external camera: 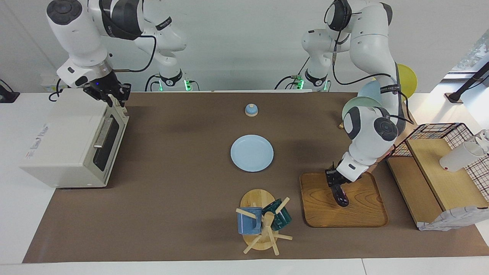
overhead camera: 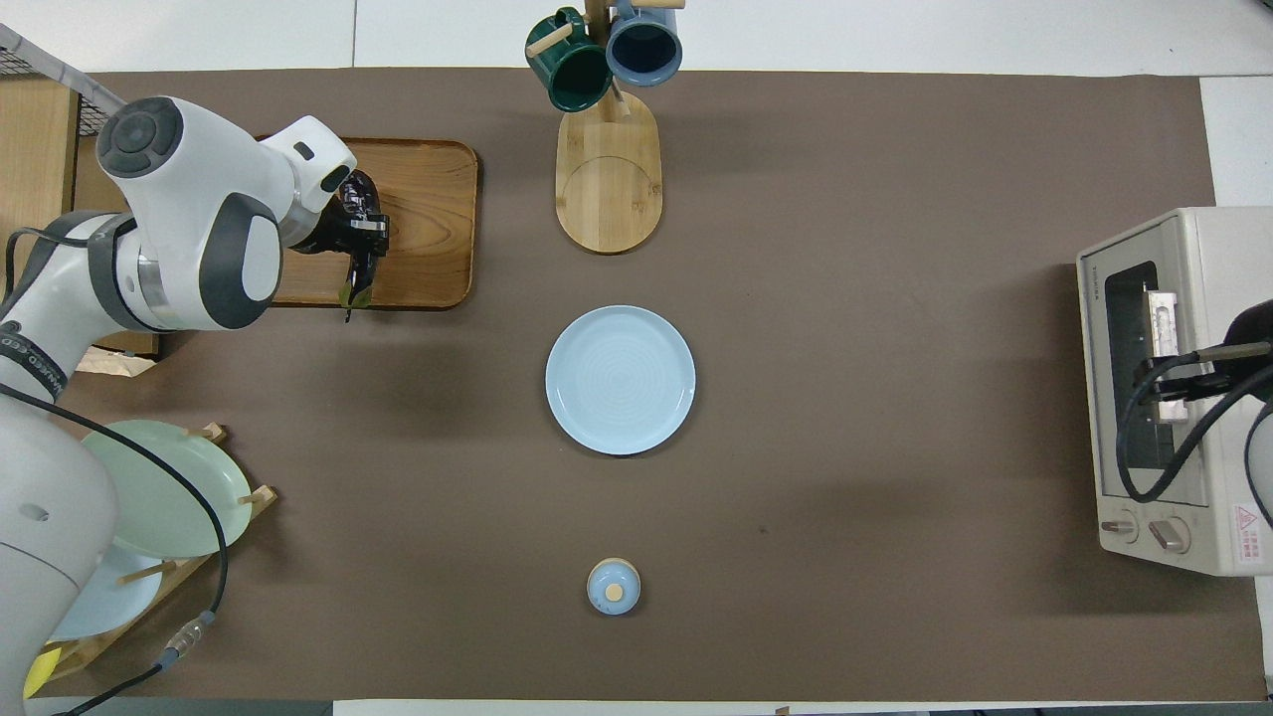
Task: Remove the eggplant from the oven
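The eggplant (external camera: 341,196), dark and glossy, is at the wooden tray (external camera: 363,214) toward the left arm's end of the table. Its body points away from the robots and its green stem (overhead camera: 355,294) reaches the tray's nearer edge. My left gripper (external camera: 334,179) is shut on the eggplant around its middle; it also shows in the overhead view (overhead camera: 366,239). I cannot tell whether the eggplant rests on the tray or hangs just above it. The off-white oven (external camera: 65,141) stands at the right arm's end with its door (external camera: 105,139) shut. My right gripper (external camera: 109,95) hovers over the oven's top front edge.
A light blue plate (external camera: 252,152) lies mid-table, with a small blue lidded dish (external camera: 251,110) nearer the robots. A mug tree (external camera: 263,225) with two mugs stands at the table's edge farthest from the robots. A plate rack (overhead camera: 149,497) and a wire basket with wooden shelves (external camera: 439,168) stand by the left arm.
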Robot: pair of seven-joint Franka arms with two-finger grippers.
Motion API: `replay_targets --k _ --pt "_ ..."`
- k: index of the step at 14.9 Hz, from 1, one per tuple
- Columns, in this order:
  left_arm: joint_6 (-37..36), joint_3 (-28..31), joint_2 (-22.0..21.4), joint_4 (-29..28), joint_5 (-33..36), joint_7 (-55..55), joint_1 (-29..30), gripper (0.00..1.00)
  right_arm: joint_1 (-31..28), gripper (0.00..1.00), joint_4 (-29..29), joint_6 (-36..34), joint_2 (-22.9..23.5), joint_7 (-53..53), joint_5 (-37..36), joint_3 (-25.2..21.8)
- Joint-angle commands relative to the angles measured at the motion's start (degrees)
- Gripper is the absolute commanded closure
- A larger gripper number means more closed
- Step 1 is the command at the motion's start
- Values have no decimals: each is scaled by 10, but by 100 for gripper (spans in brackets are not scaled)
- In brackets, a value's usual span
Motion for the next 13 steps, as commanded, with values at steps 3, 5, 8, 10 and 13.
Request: replay_targets --k 3,5,8,10,13 --pt "14 -2 -3 -12 -6 24 11 100 -1 0 28 -8 17 -10 29 5" --pt "14 -2 -3 -11 -6 33 11 76 0 0 30 -8 20 -12 30 4" --pt "1 -2 -3 13 -6 33 12 0 0 0 84 -30 61 -11 27 5" --pt "-14 0 -4 25 -3 33 13 0 7 0 117 -50 82 -10 24 6" --pt "-67 1 -17 54 -4 31 18 0 12 0 111 -61 78 -10 25 3"
